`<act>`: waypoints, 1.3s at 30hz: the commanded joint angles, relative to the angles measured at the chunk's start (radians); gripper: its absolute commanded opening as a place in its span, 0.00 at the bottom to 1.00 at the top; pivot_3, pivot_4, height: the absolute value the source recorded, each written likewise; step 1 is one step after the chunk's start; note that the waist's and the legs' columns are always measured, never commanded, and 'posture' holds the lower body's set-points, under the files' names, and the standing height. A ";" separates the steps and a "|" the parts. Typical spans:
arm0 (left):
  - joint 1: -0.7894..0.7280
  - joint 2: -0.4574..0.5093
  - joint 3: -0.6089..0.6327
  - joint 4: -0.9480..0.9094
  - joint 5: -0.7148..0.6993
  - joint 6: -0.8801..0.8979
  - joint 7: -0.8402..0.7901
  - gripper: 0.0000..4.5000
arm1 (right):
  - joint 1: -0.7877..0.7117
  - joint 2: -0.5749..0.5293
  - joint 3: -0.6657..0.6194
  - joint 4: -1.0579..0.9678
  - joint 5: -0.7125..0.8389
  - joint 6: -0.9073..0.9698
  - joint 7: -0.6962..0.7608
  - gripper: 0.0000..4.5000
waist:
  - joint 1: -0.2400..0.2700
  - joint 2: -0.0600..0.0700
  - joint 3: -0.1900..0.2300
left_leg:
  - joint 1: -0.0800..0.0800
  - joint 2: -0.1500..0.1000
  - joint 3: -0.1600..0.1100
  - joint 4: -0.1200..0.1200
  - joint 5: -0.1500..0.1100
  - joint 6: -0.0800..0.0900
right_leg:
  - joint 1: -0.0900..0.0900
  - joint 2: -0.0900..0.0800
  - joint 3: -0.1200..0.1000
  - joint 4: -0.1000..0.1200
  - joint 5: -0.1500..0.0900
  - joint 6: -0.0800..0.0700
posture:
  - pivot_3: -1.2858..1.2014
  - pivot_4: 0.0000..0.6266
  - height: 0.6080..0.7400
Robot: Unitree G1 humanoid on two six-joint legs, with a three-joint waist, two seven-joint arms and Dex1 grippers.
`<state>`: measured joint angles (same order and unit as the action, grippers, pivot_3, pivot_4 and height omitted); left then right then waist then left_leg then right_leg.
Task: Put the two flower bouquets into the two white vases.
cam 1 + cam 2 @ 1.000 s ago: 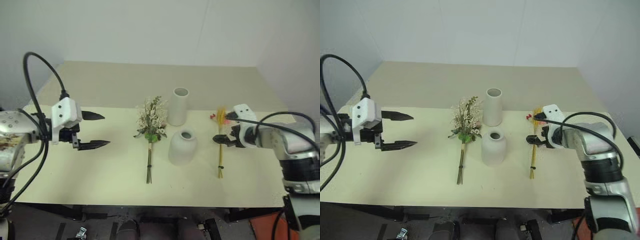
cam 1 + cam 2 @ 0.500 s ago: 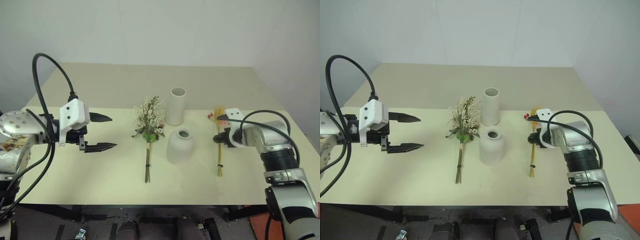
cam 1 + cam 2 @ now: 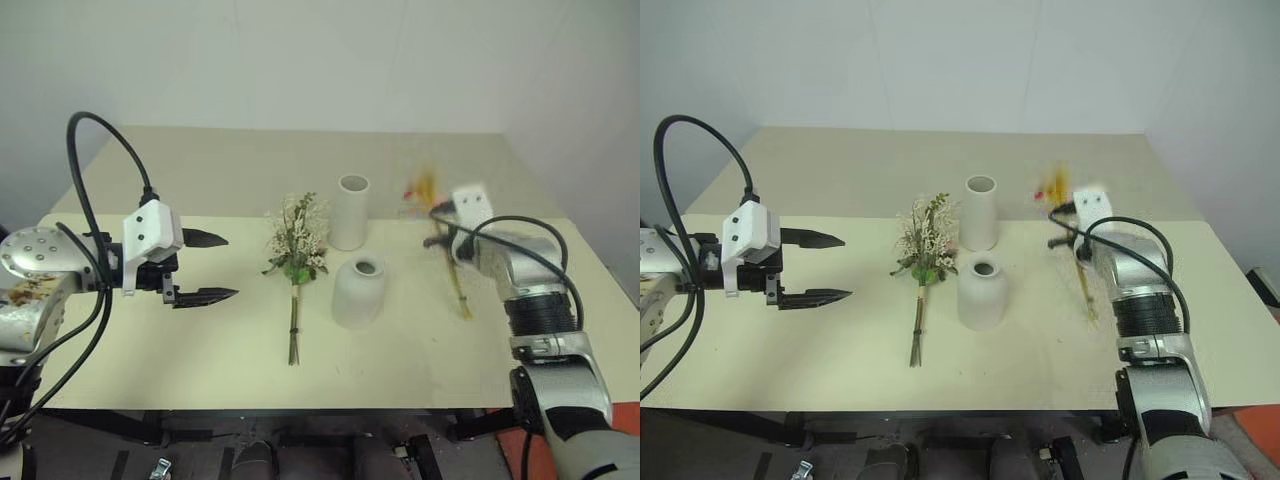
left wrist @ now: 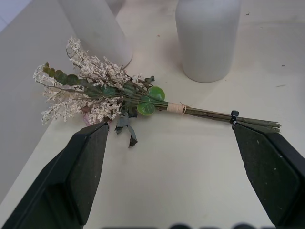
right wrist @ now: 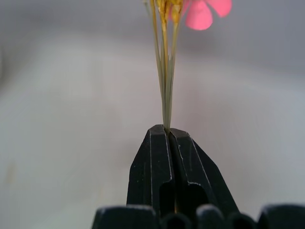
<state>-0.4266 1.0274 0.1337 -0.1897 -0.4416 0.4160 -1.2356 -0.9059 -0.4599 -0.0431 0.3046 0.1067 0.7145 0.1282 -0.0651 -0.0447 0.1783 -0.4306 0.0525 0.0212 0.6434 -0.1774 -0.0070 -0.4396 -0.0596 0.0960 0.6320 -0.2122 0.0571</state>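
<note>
Our right pincer (image 5: 167, 131) is clamped on the thin yellow bunch (image 3: 447, 255), lifted; next, stems into the tall vase (image 3: 351, 211). Left pincer (image 3: 205, 267) gapes near the bushy bunch (image 3: 296, 250).

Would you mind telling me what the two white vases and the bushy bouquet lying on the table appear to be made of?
Tall cylinder vase and dome-shaped vase: probably ceramic or plaster, as both have matte, unglazed-looking white surfaces without shine. Bushy bouquet: seemingly dried cream-white sprigs with round green leaves that could be real or plastic; thin stems bound with pale twine and a dark tie.
</note>
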 commanded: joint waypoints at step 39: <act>0.115 0.054 0.133 -0.068 -0.030 0.006 0.028 1.00 | -0.424 0.363 -0.300 0.801 0.271 -1.129 0.543 0.46 | -0.039 0.002 0.001 | 0.001 0.001 -0.003 -0.002 0.000 0.000 | 0.001 0.001 -0.002 0.001 0.002 -0.005 | 0.52 0.24 1.00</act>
<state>-0.3088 1.0604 0.2227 -0.2295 -0.4582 0.4245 -1.2121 -1.3245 -0.0961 -0.3624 1.1360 0.3952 -0.3838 0.6411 -0.1040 -0.0430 0.1794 -0.4293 0.0534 0.0184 0.6411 -0.1774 -0.0071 -0.4386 -0.0589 0.0940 0.6334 -0.2107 0.0523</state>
